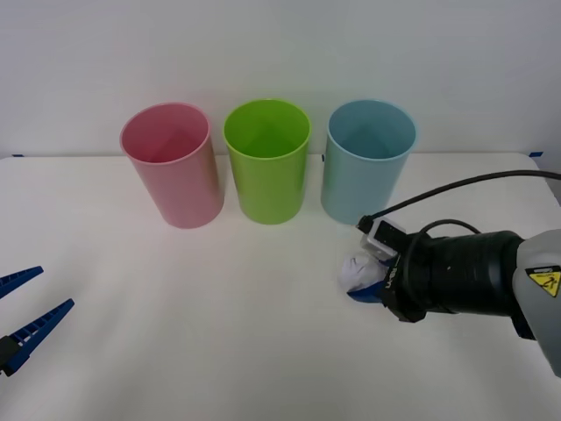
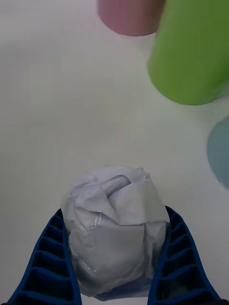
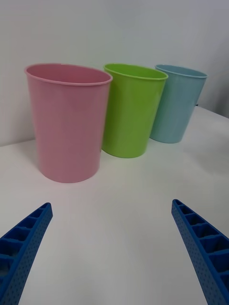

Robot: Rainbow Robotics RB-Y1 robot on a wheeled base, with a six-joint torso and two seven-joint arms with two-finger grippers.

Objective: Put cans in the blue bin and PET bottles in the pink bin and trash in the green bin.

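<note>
Left tool [image 1: 26,320] at about 8 o'clock held well above the white surface [image 1: 193,316], near the front-left edge, its 2 blue ribbed fingers [image 3: 200,248] spread wide with nothing between them. It is well apart from everything else.

3 bins stand upright in a row toward 12 o'clock, mouths open. Pink bin [image 1: 171,167] at about 11 o'clock, green bin [image 1: 267,162] at 12 o'clock just beside it, blue bin [image 1: 366,162] at about 1 o'clock. Small gaps between neighbours; none touching as far as the front view shows. In the left wrist view the pink bin [image 3: 67,124] is nearest, the green bin [image 3: 131,112] next, the blue bin [image 3: 176,105] farthest.

Right tool [image 1: 364,285] at about 4 o'clock, in front of the blue bin and near it. Its 2 blue fingers [image 2: 45,262] are closed narrow against both sides of the trash [image 2: 114,228], a crumpled wad of whitish film. The trash [image 1: 359,270] is lifted clear of the surface. A black cable [image 1: 465,186] arcs over the right arm.
</note>
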